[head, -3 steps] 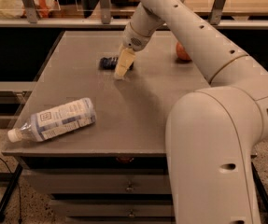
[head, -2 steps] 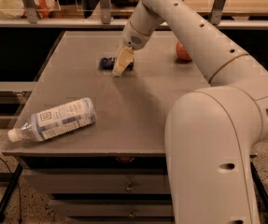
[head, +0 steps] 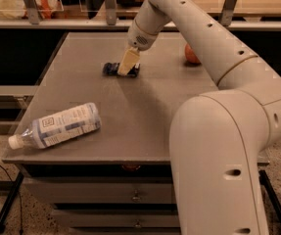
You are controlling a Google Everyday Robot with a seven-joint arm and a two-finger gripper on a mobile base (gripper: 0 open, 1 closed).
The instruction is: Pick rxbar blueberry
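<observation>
Tabletop [head: 145, 111]: tool [head: 126, 65] hides middle of rxbar blueberry [head: 109, 69]; grip cannot be told.

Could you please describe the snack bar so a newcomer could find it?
On the grey table, look toward the far side, directly beneath the gripper. The snack bar lies flat there: small and dark blue, unlike the clear bottle at the near left edge and the orange thing at the far right.

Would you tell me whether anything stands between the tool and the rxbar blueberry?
Nothing visible does. The tool sits right at the rxbar blueberry, covering its middle. The water bottle lies at the front-left of the table, the orange object far right, both apart from it.
</observation>
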